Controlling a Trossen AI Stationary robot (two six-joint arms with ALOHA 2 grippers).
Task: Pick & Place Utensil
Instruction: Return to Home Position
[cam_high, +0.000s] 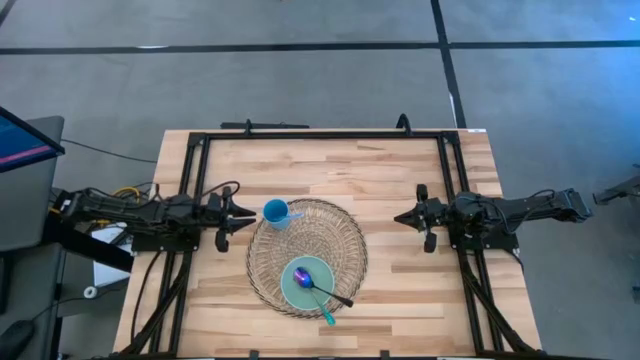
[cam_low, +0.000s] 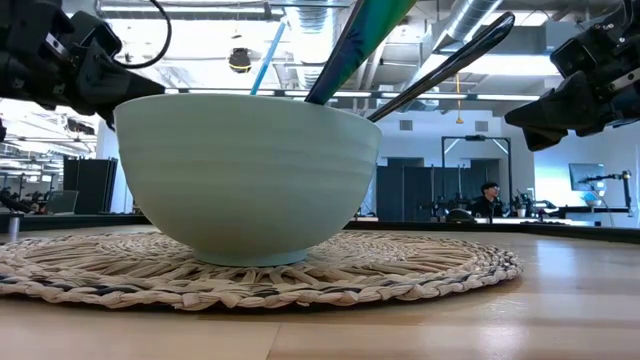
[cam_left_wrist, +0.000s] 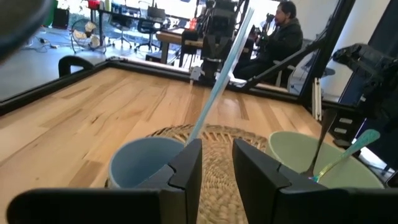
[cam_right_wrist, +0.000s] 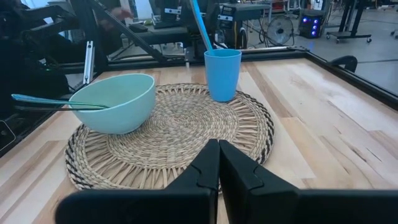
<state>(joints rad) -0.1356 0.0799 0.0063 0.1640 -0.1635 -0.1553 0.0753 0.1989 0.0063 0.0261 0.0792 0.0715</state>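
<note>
A pale green bowl (cam_high: 298, 287) (cam_low: 250, 180) sits on the near part of a round woven placemat (cam_high: 340, 235). A dark-handled spoon (cam_high: 322, 289) and a teal utensil (cam_high: 326, 314) lean in it, their handles over the rim (cam_low: 450, 62). A blue cup (cam_high: 275, 212) (cam_right_wrist: 222, 74) with a light blue stick (cam_left_wrist: 221, 81) stands on the mat's far left part. My left gripper (cam_high: 245, 215) (cam_left_wrist: 217, 149) hovers open just left of the cup. My right gripper (cam_high: 398, 217) (cam_right_wrist: 218, 146) hovers shut to the right of the mat.
A black frame (cam_high: 330, 133) runs round the wooden table top, with rails along both sides. Bare wood lies between the mat and the right gripper (cam_high: 385, 270) and on the far side of the mat. A person (cam_left_wrist: 283, 34) sits in the room beyond the table.
</note>
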